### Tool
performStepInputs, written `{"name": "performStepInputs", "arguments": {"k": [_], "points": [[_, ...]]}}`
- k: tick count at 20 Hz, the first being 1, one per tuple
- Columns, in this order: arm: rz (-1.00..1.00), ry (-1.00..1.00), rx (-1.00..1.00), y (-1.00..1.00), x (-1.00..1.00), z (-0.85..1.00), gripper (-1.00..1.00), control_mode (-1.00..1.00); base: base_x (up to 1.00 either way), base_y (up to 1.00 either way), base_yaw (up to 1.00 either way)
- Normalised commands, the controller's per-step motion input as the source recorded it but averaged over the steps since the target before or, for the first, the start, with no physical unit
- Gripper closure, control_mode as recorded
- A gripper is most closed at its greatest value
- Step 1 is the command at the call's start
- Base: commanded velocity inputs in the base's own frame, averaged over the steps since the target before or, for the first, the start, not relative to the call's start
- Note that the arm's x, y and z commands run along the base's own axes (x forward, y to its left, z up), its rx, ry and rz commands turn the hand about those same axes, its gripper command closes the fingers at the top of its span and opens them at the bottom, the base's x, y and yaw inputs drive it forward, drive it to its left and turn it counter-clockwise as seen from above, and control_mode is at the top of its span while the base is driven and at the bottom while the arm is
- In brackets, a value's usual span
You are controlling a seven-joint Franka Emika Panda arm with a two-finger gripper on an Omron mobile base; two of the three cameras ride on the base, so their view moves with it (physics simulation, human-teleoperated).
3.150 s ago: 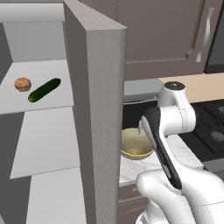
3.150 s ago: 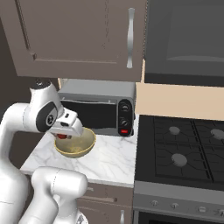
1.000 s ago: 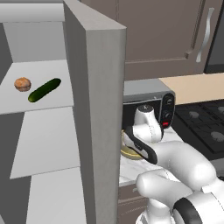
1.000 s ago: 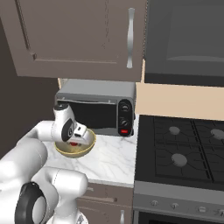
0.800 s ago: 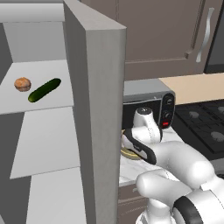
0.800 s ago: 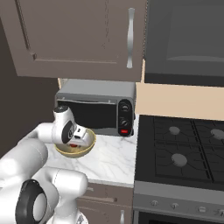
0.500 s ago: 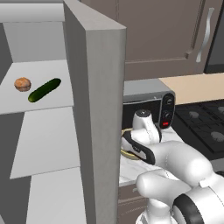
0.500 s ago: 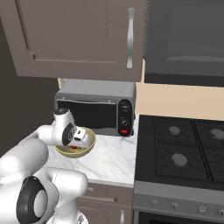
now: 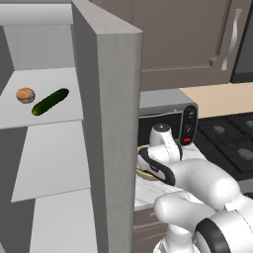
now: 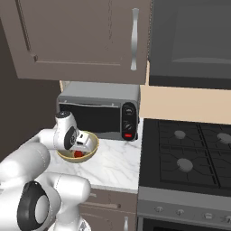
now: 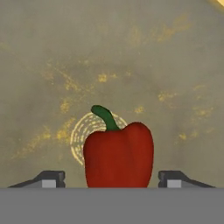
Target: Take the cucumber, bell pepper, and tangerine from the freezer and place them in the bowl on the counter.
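Left base view looks forward-down from behind the arm, freezer (image 9: 106, 123) filling its left half. Right base view faces the same counter (image 10: 113, 169) and bowl (image 10: 92, 146) from the other side. Hand view sits close inside the bowl.

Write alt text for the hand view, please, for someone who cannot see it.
A glossy red bell pepper with a green stem sits inside the pale yellow-olive bowl, seen close from above. The end effector is open, one dark fingertip at each side of the pepper with a gap between.

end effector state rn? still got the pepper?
end effector: open, fingertips clear of the bell pepper on both sides; pepper sits in the bowl, not held.
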Motion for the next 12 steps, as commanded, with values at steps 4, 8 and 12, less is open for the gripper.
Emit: {"name": "performStepInputs", "arguments": {"k": [4,8,12], "points": [[0.0,0.0,0.0,0.0,0.0,0.0,-1.0,-1.0,0.0,0.0,0.0],[0.0,-0.03,0.0,-0.04,0.0,0.05,-1.0,-1.0,0.0,0.0,0.0],[0.0,-0.05,0.0,-0.16,-0.16,0.31,-1.0,-1.0,0.0,0.0,0.0]]}}
